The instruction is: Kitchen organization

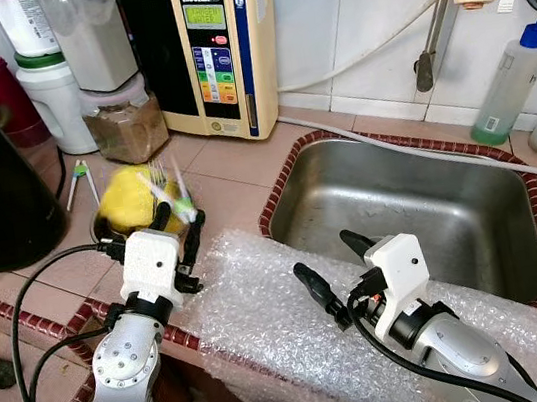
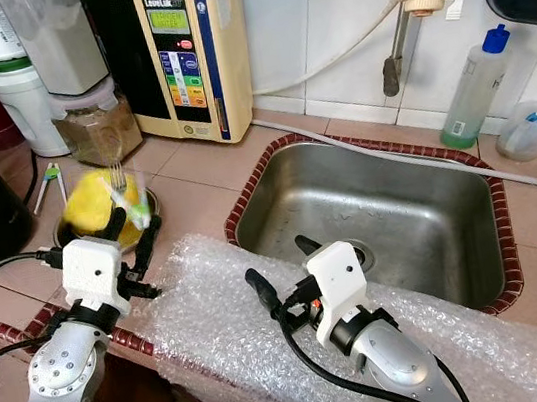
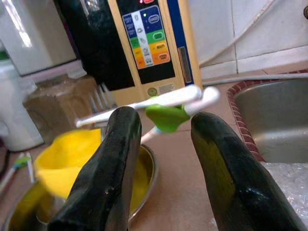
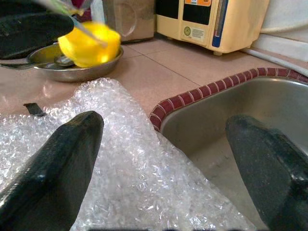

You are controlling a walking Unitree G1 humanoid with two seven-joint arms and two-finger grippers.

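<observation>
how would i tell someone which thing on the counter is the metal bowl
Start at the steel sink; on the tiled counter to its left, before the cream water ionizer, sits the metal bowl. It alone holds a yellow plastic bowl, just past the left gripper.

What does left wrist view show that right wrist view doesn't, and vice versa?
Left wrist view: the white-handled utensils with a green tip between the left gripper fingers, and fork tines behind. The fingers do not grip them.

Right wrist view: the clear bubble wrap sheet under the open right gripper, and the red-tiled edging along the sink.

Both: the yellow plastic bowl in the round metal bowl, the cream water ionizer, the steel sink.
</observation>
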